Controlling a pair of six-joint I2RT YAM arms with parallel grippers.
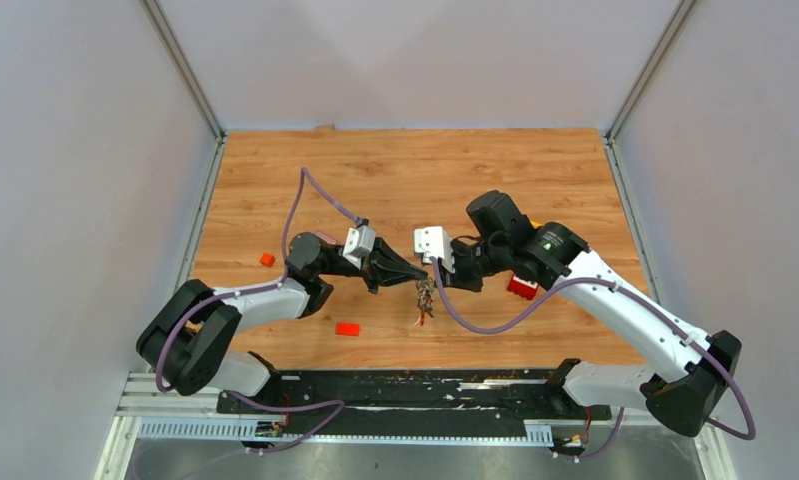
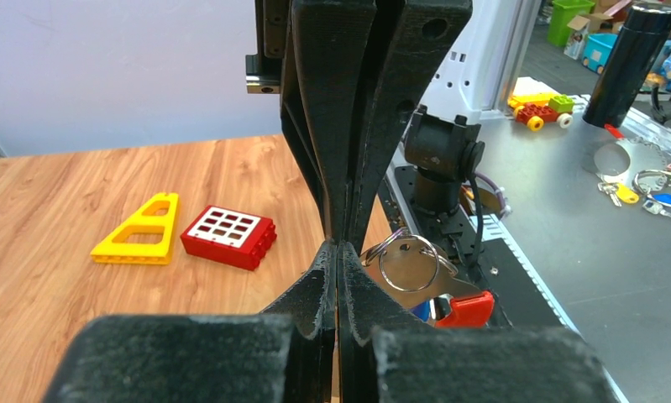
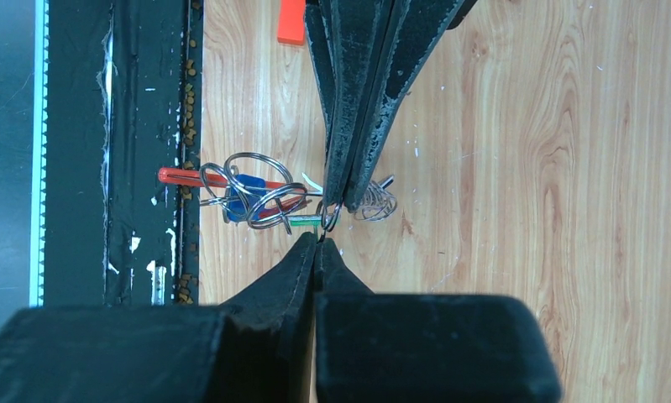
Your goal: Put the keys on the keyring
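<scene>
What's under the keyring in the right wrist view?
Under the keyring: wood table, and black edge strip beneath the red strap's end. The shut left gripper covers part of the keyring and the table below.

The keyring (image 1: 424, 300) is a small tangled bunch just toward 6 o'clock of the middle of the surface (image 1: 415, 180). Its steel wire rings are interlooped, and its red strap (image 3: 180, 175) points to 9 o'clock in the right wrist view. Keys (image 3: 246, 186) with blue and green tags are caught among the rings.
</scene>
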